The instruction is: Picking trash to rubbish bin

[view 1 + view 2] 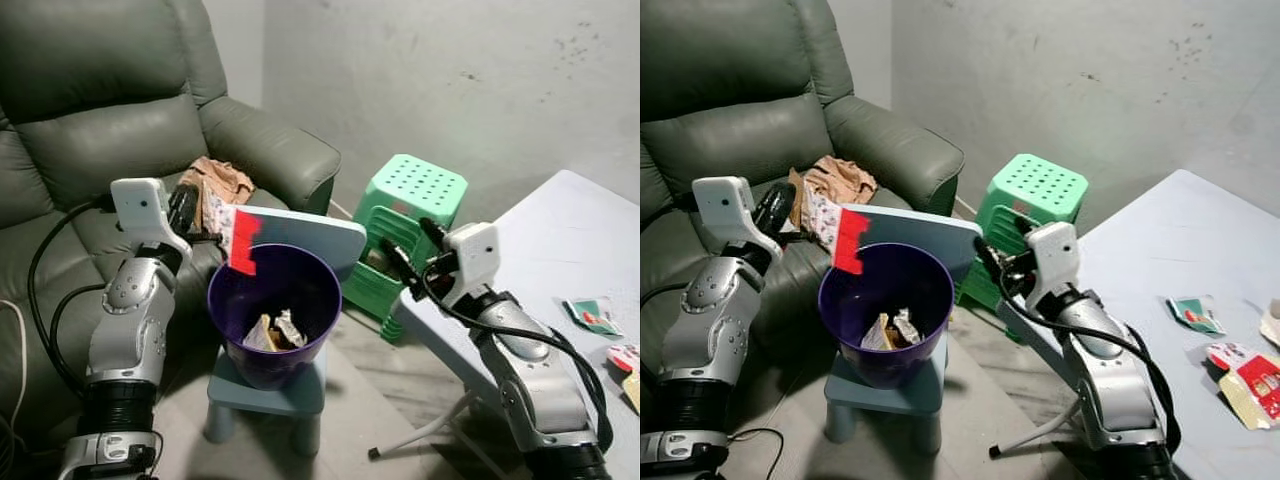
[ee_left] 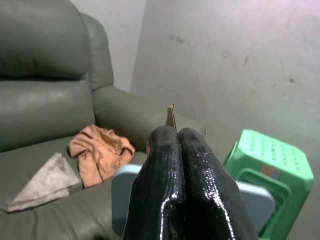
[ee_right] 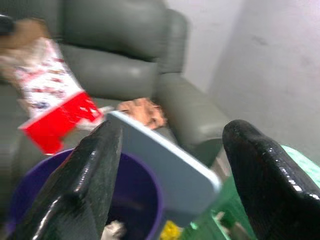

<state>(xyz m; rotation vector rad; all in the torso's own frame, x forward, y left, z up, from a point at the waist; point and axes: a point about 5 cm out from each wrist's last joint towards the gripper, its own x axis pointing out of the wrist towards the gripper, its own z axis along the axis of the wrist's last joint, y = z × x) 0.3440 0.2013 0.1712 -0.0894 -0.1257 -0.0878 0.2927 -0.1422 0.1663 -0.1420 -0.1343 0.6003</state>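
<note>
Over the purple bin, left gripper pinches a red-and-white wrapper; we'd release once it's centred. Right gripper, fingers spread, is moving at the right.

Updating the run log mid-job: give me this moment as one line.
left gripper: shut on red-and-white wrapper, over purple bin rim | right gripper: open, beside bin | bin: on small blue stool | more wrappers on table

Left end effector clamped, right end effector agape
</note>
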